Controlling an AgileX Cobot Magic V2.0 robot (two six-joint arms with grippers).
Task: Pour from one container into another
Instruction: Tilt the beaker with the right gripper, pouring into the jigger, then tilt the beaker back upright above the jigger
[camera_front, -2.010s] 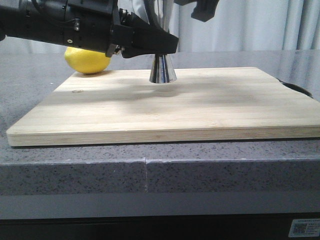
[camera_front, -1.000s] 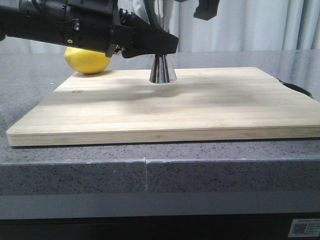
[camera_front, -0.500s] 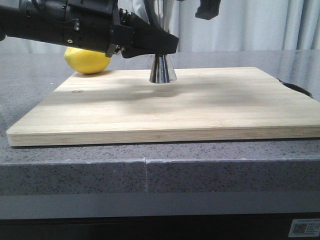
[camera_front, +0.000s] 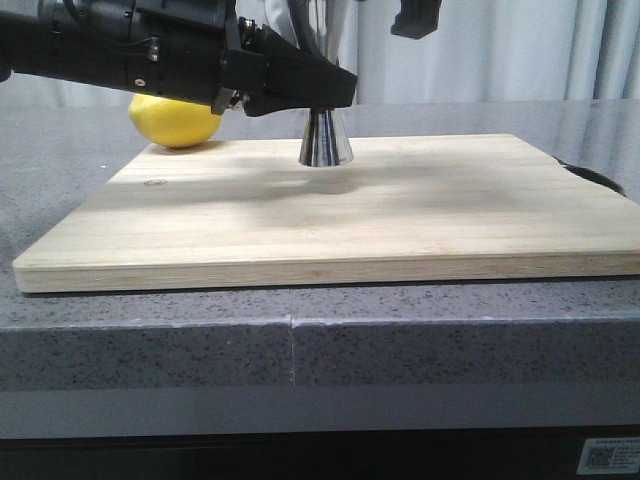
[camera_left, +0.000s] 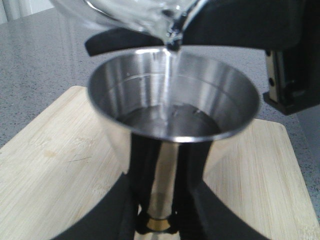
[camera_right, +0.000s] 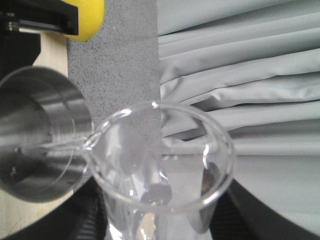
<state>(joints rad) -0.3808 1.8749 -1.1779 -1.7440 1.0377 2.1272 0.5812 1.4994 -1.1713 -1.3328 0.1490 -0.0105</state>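
Note:
The steel jigger (camera_front: 325, 143) is held upright above the wooden cutting board (camera_front: 400, 215). My left gripper (camera_front: 330, 92) is shut on its narrow gold waist (camera_left: 160, 223), a black finger (camera_left: 141, 170) on either side. Clear liquid lies in the jigger's upper cup (camera_left: 175, 107). The glass beaker (camera_right: 162, 167) is tilted with its lip over that cup (camera_right: 35, 135), and a thin stream (camera_left: 172, 45) runs from the lip into it. My right gripper (camera_right: 160, 222) is shut on the beaker's body. In the front view only a part of the right gripper (camera_front: 415, 18) shows at the top edge.
A yellow lemon (camera_front: 175, 120) lies behind the board's far left corner, partly hidden by the left arm (camera_front: 120, 50). A dark object (camera_front: 600, 178) pokes out at the board's right edge. The board lies on a grey speckled counter (camera_front: 300, 350) with curtains behind.
The right gripper's part at the top of the front view has risen slightly. The left arm, jigger and lemon have not moved.

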